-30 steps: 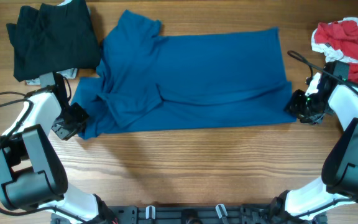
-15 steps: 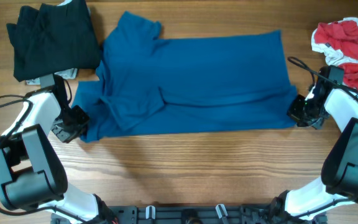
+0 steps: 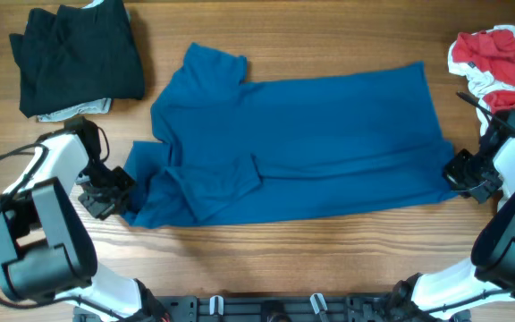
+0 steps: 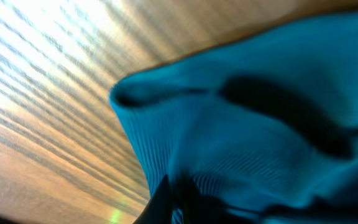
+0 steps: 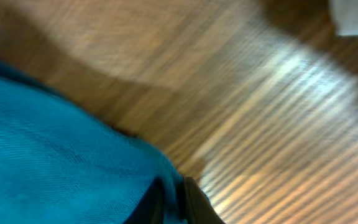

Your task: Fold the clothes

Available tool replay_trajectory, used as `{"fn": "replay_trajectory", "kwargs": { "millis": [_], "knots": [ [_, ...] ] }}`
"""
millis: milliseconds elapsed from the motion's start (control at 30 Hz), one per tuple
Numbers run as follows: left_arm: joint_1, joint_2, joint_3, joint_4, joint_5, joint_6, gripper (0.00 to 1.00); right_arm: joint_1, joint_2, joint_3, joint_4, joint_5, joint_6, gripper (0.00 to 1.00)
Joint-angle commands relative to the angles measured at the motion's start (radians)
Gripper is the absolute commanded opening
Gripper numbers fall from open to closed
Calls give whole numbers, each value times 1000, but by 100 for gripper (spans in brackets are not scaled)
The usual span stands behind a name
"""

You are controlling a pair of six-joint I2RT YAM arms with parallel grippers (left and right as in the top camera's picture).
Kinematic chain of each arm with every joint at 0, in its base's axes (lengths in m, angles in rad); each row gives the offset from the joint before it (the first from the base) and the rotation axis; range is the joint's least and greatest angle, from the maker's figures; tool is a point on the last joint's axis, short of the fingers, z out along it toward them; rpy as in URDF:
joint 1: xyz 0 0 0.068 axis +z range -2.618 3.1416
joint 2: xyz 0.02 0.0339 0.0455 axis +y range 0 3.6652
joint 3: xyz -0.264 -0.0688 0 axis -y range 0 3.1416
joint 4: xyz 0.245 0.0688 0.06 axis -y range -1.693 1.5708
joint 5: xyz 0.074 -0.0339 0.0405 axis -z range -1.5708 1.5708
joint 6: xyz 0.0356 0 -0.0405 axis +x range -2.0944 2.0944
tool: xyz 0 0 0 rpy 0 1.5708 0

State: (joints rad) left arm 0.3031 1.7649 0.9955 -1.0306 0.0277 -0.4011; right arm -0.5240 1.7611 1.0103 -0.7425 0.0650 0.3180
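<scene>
The left gripper (image 3: 119, 195) is pressed together on the near left corner of the shirt (image 3: 311, 143). In the left wrist view the blue cloth (image 4: 241, 143) bunches up and runs down into the gripper (image 4: 166, 202), but that picture is blurry. The right gripper (image 3: 454, 172) pinches the near right corner of the shirt. In the right wrist view its two dark fingers (image 5: 154, 198) squeeze the blue edge (image 5: 55, 149) between them, and bare table (image 5: 260, 93) shows beside it.

The black clothes (image 3: 79, 54) sit in a pile at the far left of the table (image 3: 284, 259), very close to the shirt. A bit of grey cloth (image 3: 83, 108) peeks out from under that pile, just past the left arm (image 3: 47, 161). The red and white cloth (image 3: 499, 58) lies at the far right, just beside the right arm (image 3: 512, 161) and near the shirt's far right corner. A black cable (image 3: 477, 100) loops by that arm.

The shirt lies flat in the middle of the table. Its long side runs from left to right, a little tilted, with the right end farther back. The bottom hem points right. The top end points left, where one sleeve (image 3: 215, 64) sticks out toward the far edge. The cloth is rumpled and folded over near the left gripper.
</scene>
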Motion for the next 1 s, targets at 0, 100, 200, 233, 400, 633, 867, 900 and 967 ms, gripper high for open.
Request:
{"fn": "replay_trajectory", "kwargs": {
  "millis": [0,100,200,233,400,633,867,900,967],
  "knots": [
    [6,-109,108,26,106,1,31,-6,-108,21,14,-156,-64,33],
    [-8,-147,148,137,305,59,49,-6,-182,26,58,-264,-93,51],
    [-98,-148,166,269,346,74,58,-6,-215,26,100,-337,-113,51],
    [-162,-147,166,351,345,104,61,-6,-214,26,112,-375,-117,51],
    [-308,-75,202,576,281,137,66,8,-214,26,119,-404,-135,51],
    [-313,288,607,457,227,216,68,57,-214,26,116,-403,-139,51],
    [-312,461,708,500,153,289,69,67,-214,26,117,-403,-138,51],
    [-312,473,708,509,149,293,69,67,-214,26,117,-403,-138,51],
    [-312,495,708,518,146,293,69,67,-214,26,116,-403,-136,51]
  ]
}}
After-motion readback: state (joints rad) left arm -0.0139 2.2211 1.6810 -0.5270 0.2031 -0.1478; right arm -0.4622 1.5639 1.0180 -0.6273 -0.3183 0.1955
